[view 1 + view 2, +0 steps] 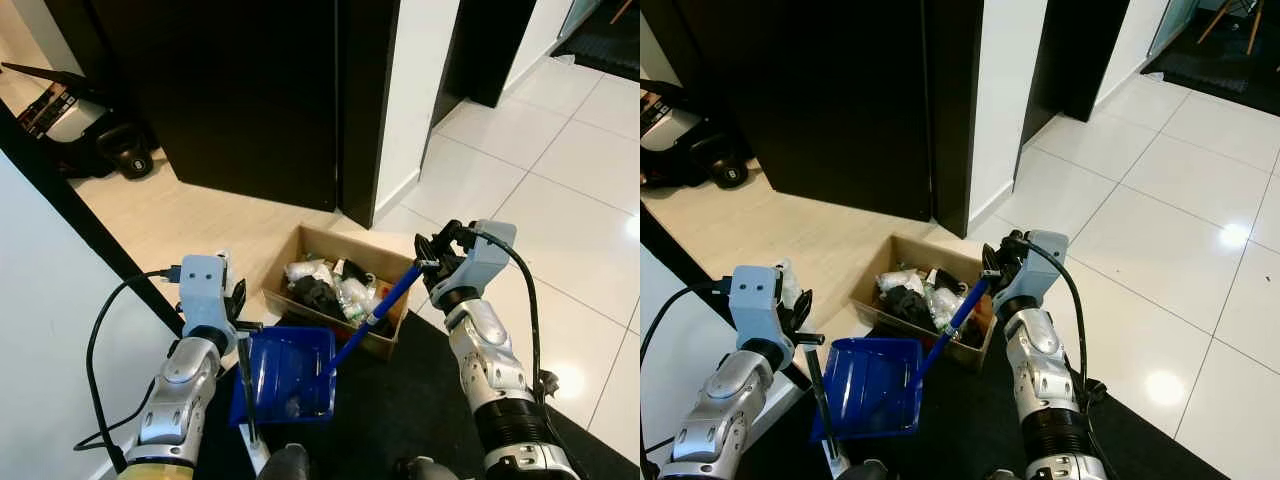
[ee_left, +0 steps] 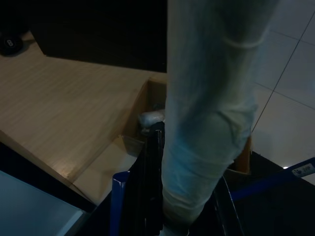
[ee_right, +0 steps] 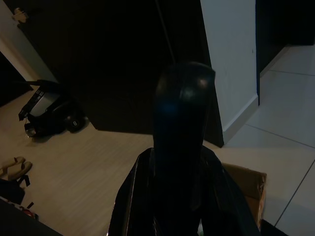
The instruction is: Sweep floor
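Right gripper [image 1: 432, 262] clamps the blue dustpan handle [image 1: 385, 304]. Left gripper [image 1: 240, 322] grips the whitish broom handle near the cardboard box [image 1: 382, 262].

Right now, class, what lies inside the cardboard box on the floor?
The cardboard box holds a jumble of rubbish: crumpled white and clear wrappers with some dark pieces. The blue handle crosses its front edge. Whatever lies beneath the pile is covered.

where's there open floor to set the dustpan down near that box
Bare patches: the wood floor between the cardboard box and dark doors, and the white tiles right of the right gripper. Crowded: the box, full of rubbish, with the blue dustpan hard against its near side.
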`<state>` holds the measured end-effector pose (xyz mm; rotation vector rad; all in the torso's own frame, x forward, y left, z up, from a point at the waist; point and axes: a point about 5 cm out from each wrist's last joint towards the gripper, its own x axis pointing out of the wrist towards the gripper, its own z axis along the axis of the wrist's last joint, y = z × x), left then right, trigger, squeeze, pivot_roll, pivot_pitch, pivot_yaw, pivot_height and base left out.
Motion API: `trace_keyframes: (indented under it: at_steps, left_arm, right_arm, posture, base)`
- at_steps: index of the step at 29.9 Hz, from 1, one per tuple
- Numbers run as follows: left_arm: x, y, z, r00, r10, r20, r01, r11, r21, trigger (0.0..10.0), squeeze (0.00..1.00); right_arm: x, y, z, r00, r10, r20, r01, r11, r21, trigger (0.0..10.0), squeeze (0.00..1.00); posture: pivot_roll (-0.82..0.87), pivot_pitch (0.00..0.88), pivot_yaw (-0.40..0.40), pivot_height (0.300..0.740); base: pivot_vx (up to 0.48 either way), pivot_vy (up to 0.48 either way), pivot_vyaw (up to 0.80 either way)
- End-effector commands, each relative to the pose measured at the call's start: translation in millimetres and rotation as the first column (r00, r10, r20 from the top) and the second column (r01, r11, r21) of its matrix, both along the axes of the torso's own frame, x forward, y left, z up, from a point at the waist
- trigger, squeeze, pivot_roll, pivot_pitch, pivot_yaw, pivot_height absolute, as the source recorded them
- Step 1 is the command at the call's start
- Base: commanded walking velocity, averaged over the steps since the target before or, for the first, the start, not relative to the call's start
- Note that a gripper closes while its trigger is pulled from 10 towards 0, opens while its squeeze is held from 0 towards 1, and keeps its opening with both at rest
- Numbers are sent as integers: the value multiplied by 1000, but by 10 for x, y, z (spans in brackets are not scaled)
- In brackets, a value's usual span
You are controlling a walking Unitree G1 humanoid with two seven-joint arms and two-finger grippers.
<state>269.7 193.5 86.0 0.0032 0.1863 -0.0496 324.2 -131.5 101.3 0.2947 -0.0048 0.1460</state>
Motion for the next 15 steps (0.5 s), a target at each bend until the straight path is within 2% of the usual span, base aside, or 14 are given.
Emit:
trace_keyframes:
  at_steps: [1,15]
  left_arm:
    - [0,-8,25,1000,0,13,0,1000,12,10000,0]
    - [11,-31,29,1000,-10,15,9,1000,21,10000,0]
  right_arm:
    - [22,14,53,1000,-2,25,2,1000,20,10000,0]
    - [24,6,37,1000,-3,17,2,1000,10,10000,0]
  posture:
    - [174,88,31,740]
    - [176,81,31,740]
  base:
    - [0,0,0]
    - [0,0,622]
